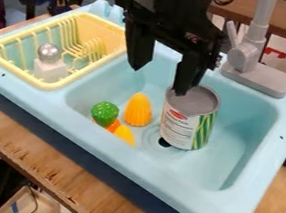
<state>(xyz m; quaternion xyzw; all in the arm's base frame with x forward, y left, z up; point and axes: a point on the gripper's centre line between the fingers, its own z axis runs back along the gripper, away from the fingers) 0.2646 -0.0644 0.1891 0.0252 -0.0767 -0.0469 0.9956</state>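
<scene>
The black gripper (pixel 158 79) hangs over the light blue sink (pixel 237 127), its two fingers spread apart with nothing between them. One finger is at the upper left rim of a can (pixel 190 118); whether they touch I cannot tell. The can stands upright in the basin, with a grey top and a white and green label. Left of the can stands a yellow-orange corn-like toy (pixel 138 110). A green bumpy toy (pixel 105 114) lies further left, with an orange and yellow piece (pixel 124 134) beside it.
A yellow dish rack (pixel 59 85) sits at the sink's left, holding a white block with a silver ball (pixel 49 53). Behind the basin on the right stands a grey faucet (pixel 245 58). Blue clamps are at the far left and right edge of the wooden table (pixel 52 166).
</scene>
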